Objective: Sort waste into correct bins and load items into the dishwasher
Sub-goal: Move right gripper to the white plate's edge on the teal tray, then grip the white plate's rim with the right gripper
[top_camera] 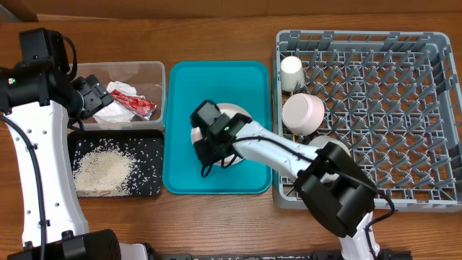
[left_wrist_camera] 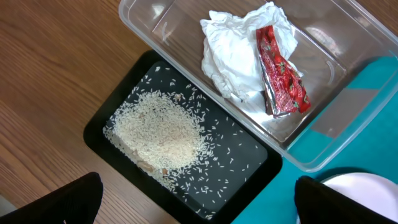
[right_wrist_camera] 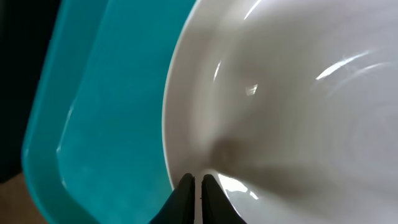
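Slipping is threatening the white plate (right_wrist_camera: 280,93) inside the teal tray (top_camera: 180,94), because the right arm (top_camera: 267,148) is pinching only its thin glossy rim with closed jaws, and a lift could be tipping it out or striking the tray wall. In the dish rack (top_camera: 404,43), the small white cup (top_camera: 291,72) and a pale pink dish (top_camera: 303,112) are crowding the side nearest the tray, in its way. The left arm (top_camera: 36,144) is hanging with jaws wide open above the clear tub (left_wrist_camera: 180,25) and the black tray (left_wrist_camera: 249,155) with rice (left_wrist_camera: 158,134), well apart.
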`<state>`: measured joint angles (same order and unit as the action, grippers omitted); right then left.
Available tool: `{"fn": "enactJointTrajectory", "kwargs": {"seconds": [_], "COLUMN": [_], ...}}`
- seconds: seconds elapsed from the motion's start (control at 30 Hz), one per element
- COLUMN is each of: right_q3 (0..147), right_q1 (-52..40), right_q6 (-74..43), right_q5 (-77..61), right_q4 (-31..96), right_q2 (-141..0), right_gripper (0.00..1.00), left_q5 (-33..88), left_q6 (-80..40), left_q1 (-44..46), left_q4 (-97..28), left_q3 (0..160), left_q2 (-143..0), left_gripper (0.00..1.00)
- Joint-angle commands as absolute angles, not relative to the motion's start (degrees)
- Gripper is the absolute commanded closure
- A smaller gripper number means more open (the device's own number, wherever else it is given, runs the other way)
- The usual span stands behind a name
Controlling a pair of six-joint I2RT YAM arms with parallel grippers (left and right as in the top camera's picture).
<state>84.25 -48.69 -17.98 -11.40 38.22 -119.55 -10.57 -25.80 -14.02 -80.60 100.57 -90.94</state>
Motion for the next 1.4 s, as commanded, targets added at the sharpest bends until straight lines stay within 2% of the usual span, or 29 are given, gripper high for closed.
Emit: {"fn": "enactJointTrajectory", "kwargs": {"seconds": [0.0, 0.2, 0.27, 0.43, 0.57, 0.87, 1.37], "right_q3": [84.58, 89.82, 91.33, 91.61, 90.30, 88.82, 82.39], "right_q1": [-50.39, -49.17, -48.29, -47.16, -45.50, -39.44, -39.18], "right_q6": [-17.52, -16.14, -14.90, -14.52, -14.50, -14.52, -14.50], "right_q5": [-13.15, -13.06, -10.55, 5.58, 15.70, 13.85, 11.38], "right_q4": [37.95, 42.46, 44.12, 47.16, 50.65, 51.83, 46.35], "right_q2": [-119.46, -115.37, -112.77, -110.15, -110.39, -111.57, -112.01], "right_gripper": [0.91, 0.91, 0.87, 0.73, 0.71, 0.69, 0.70], "left_q5": [-10.92, -10.92, -10.92, -10.92, -10.92, -10.92, -10.92], "left_q6": [-25.96, -25.96, -25.96, -25.93, -25.96, -25.96, -25.96], "left_q1": [-14.13, -14.13, -14.13, -14.13, -14.13, -14.13, -14.13], "left_q4": [-80.58, -80.58, -80.58, -80.58, -80.58, -80.58, -80.58], "left_q3": [101.36, 101.36, 101.36, 101.36, 101.36, 101.36, 101.36], "left_q2": [-91.13, -91.13, -91.13, -91.13, -91.13, -91.13, -91.13], "left_gripper": [0.00, 0.00, 0.00, 0.00, 0.00, 0.00, 0.00]}}
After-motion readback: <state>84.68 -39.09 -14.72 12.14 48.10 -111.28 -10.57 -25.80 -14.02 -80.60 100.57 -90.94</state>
